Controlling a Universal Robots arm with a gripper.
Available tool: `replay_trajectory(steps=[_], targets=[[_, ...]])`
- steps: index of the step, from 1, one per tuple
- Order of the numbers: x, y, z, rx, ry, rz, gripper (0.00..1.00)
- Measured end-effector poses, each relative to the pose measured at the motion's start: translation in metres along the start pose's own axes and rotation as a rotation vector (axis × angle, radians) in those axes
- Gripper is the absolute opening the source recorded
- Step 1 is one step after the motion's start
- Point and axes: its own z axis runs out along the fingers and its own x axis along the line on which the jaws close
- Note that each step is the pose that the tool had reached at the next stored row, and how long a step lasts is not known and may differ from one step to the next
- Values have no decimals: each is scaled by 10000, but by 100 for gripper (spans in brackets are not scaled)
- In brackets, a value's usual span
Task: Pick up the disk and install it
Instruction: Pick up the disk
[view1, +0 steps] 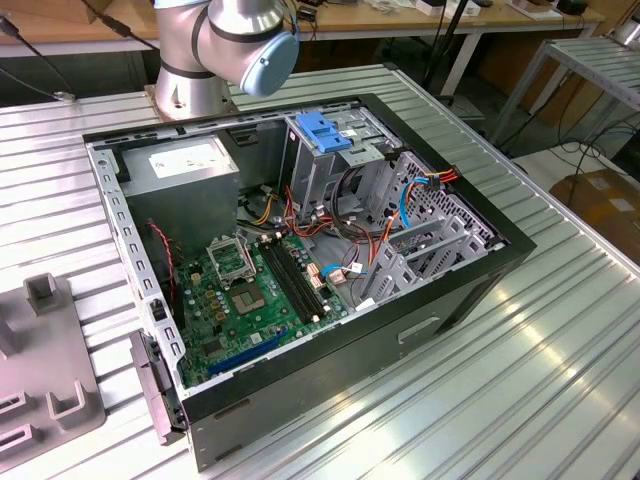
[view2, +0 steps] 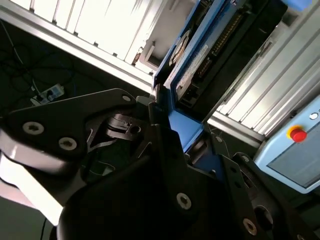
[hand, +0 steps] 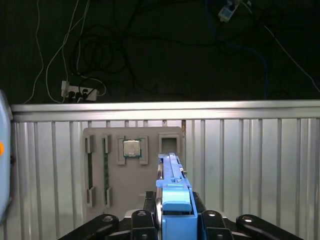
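The disk (view2: 200, 47) is a flat grey-metal drive with a printed label, framed by a bright blue carrier rail. It juts out from between the black fingers (view2: 90, 117) of my gripper (view2: 172, 122), which is shut on its blue end. In the first wrist view the disk (hand: 174, 187) shows edge-on, rising from the gripper (hand: 175, 222) above the ribbed metal table (hand: 250, 165). The open computer case (view1: 470, 270) lies on that table in the exterior view, and inside it stands a tall metal cage with a blue tab (view1: 325, 130).
A grey fixture plate (hand: 112, 170) with a processor chip (hand: 131, 148) lies on the table below the held disk; it is also at the exterior view's left (view1: 40, 370). The arm's base (view1: 225, 45) stands behind the case. A pendant with a red button (view2: 298, 135) is nearby.
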Motion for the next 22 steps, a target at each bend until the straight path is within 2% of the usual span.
replay_trajectory(steps=[1, 3, 4, 8, 10, 14, 22], targets=[[3, -2, -61, 7, 8, 0, 37], [12, -9, -250, 31, 31, 0, 37], [17, -13, -367, 46, 43, 0, 37], [29, -22, -609, 74, 74, 1, 37], [31, -24, -657, 80, 86, 1, 37], [30, -32, -658, 80, 87, 1, 37], [27, -238, -648, 81, 87, 1, 37]])
